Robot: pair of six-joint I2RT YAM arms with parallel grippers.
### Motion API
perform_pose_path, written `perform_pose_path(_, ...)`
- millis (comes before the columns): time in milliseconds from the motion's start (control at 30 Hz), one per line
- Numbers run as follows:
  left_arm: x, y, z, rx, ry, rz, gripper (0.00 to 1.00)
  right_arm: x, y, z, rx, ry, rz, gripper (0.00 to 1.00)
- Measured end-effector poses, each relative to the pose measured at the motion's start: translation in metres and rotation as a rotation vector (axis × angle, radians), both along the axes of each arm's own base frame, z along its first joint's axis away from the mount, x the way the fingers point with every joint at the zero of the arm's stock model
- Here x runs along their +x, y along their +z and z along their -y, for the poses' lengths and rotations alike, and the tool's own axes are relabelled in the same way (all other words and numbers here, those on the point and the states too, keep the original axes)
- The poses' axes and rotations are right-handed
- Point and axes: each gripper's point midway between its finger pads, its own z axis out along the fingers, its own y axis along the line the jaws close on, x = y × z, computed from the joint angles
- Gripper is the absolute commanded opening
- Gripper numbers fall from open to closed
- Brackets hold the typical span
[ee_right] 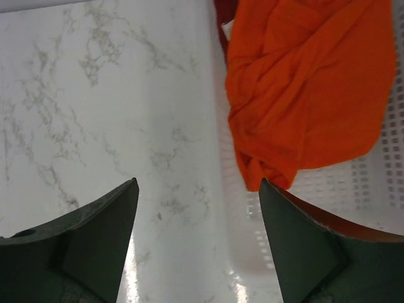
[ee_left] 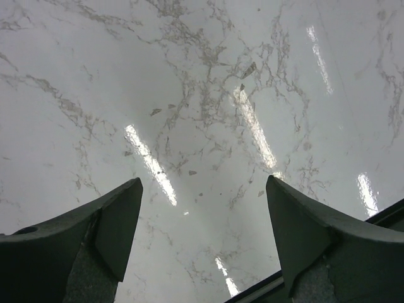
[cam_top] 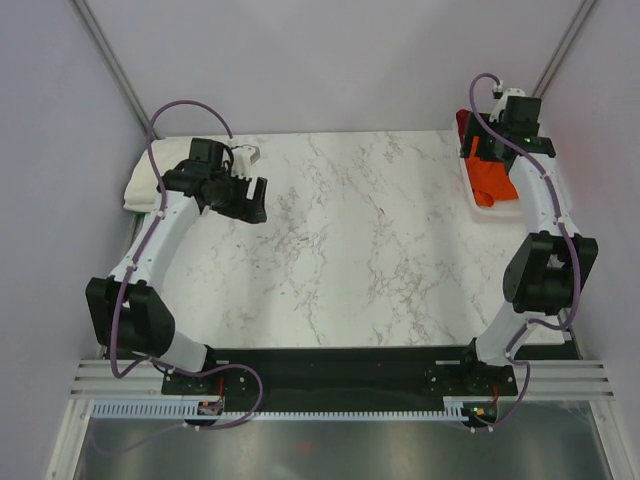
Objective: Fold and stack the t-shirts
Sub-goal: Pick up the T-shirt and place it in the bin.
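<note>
The bright orange t-shirt (cam_top: 489, 180) lies crumpled in the white mesh basket (cam_top: 486, 212) at the table's far right; it also fills the upper right of the right wrist view (ee_right: 303, 82). A strip of the dark red t-shirt (cam_top: 464, 124) shows at the basket's far corner, and in the right wrist view (ee_right: 222, 14). The cream-white t-shirt (cam_top: 141, 183) lies folded at the far left edge. My right gripper (ee_right: 197, 208) is open and empty above the basket's rim. My left gripper (ee_left: 203, 214) is open and empty over bare marble, beside the cream-white shirt.
The marble table (cam_top: 350, 240) spans the middle. The basket's wall (ee_right: 237, 208) runs under my right gripper. Purple-grey walls close the left, right and back. A black base strip (cam_top: 340, 370) runs along the near edge.
</note>
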Motion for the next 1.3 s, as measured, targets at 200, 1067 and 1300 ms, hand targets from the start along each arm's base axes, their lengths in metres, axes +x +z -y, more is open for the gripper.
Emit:
perform_pose_path(200,0.007,0.000,0.021,-0.087,-0.065,-0.033,0.84,0.034,-0.010,0.084,-0.037,-0.117,0.011,0.81)
perform_pose_path(1067,0.003,-0.035,0.030,-0.109,-0.127,-0.167,0.76,0.109,-0.132,0.130,0.035,-0.078,-0.072,0.00)
perform_pose_path(1300,0.009,-0.030,0.028,-0.095,-0.119,-0.142,0.76,0.072,-0.033,0.101,0.035,0.011,0.037,0.00)
